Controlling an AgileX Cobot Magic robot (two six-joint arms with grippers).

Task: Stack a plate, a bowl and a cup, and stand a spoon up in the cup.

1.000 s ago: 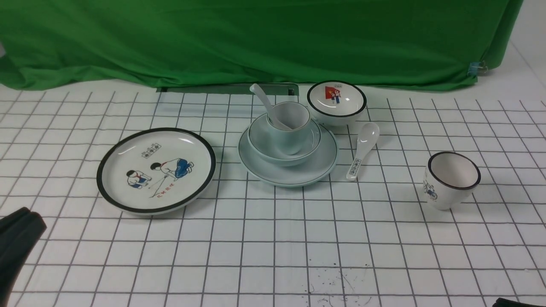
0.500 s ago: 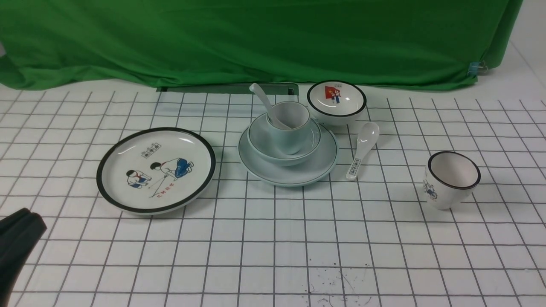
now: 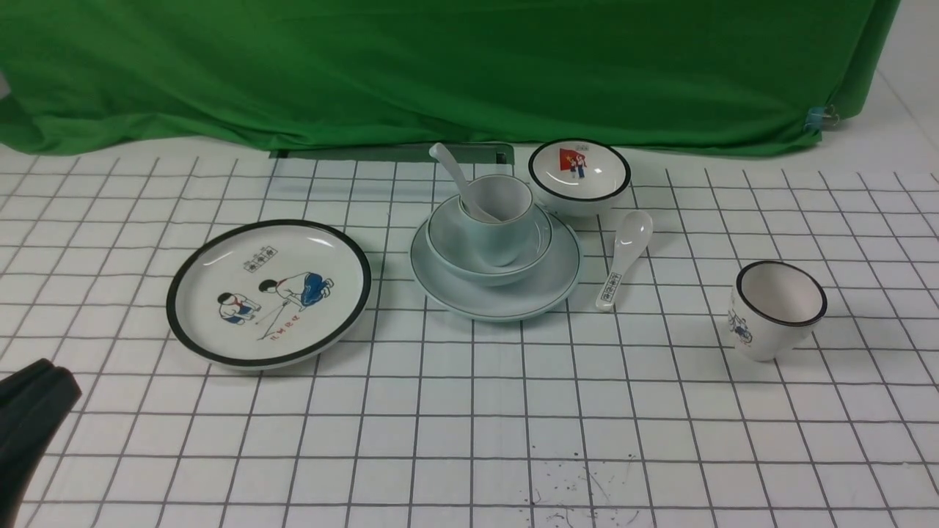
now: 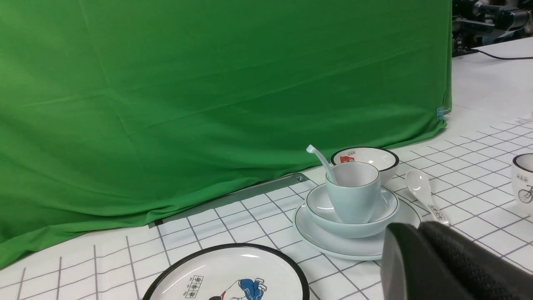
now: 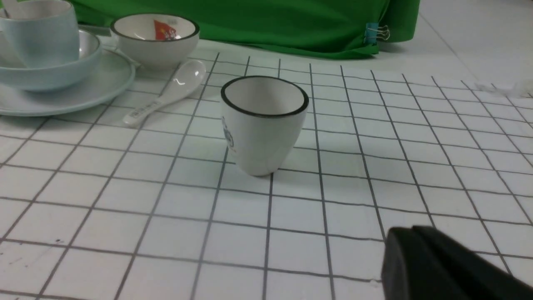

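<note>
The pale blue-green plate point(image 3: 513, 302) lies mid-table with the matching bowl point(image 3: 447, 253) on it. The light-blue cup point(image 3: 506, 227) stands in the bowl. The plain spoon point(image 3: 449, 167) leans in the cup, handle up toward the back left. The left wrist view shows the same stack: plate point(image 4: 333, 246), bowl point(image 4: 320, 216), cup point(image 4: 354, 191), spoon point(image 4: 318, 156). My left gripper point(image 3: 48, 375) point(image 4: 416, 227) is shut and empty, high at the front left, well away from the stack. My right gripper point(image 5: 410, 231) is shut and empty, short of the stack and out of the front view.
A large black-rimmed cartoon plate point(image 3: 268, 293) lies left of the stack. A small white bowl with a red picture point(image 3: 579, 176) stands behind it. A printed white spoon point(image 3: 623, 257) lies to its right. A black-rimmed white cup point(image 3: 774, 308) point(image 5: 262, 125) stands further right. Green cloth point(image 3: 440, 66) closes the back.
The right gripper's tip has slipped out of the front view's bottom right corner. The left gripper and the tableware have barely moved.
</note>
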